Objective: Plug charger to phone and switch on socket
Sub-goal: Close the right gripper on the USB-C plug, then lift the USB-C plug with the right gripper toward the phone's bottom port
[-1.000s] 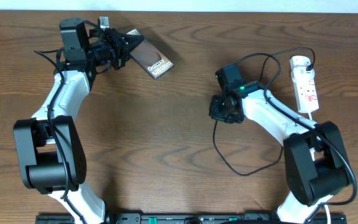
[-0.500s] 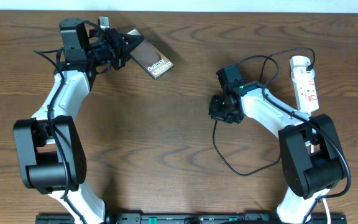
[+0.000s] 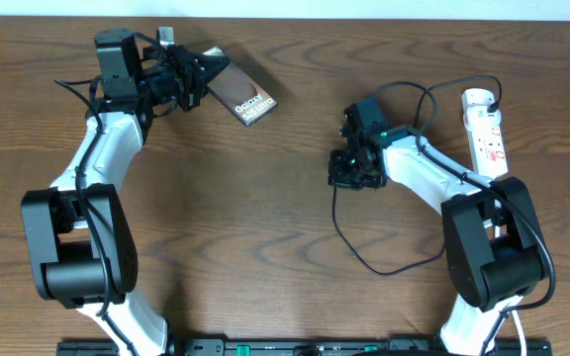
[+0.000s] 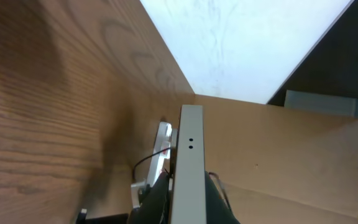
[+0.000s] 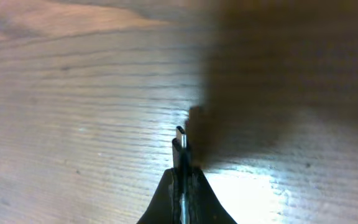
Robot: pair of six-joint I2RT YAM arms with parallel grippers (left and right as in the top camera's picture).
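The left pincer point(image 3: 204, 71) is clamped on a corner of the phone point(image 3: 247, 100), which juts out past it toward the other arm. The right pincer point(image 3: 344, 178) is closed on the charger point(image 5: 180, 149) tip, with the cable looping away beneath it and the socket point(image 3: 486, 133) well off on its far side. Overhead shows the phone's lettered face. The left wrist view shows only its thin edge, and only the right wrist view shows the metal tip poking past the fingers over bare table point(image 5: 73, 112).

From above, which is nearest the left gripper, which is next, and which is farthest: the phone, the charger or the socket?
1. phone, top left, held in the left gripper.
2. charger, right of the middle.
3. socket, far right.
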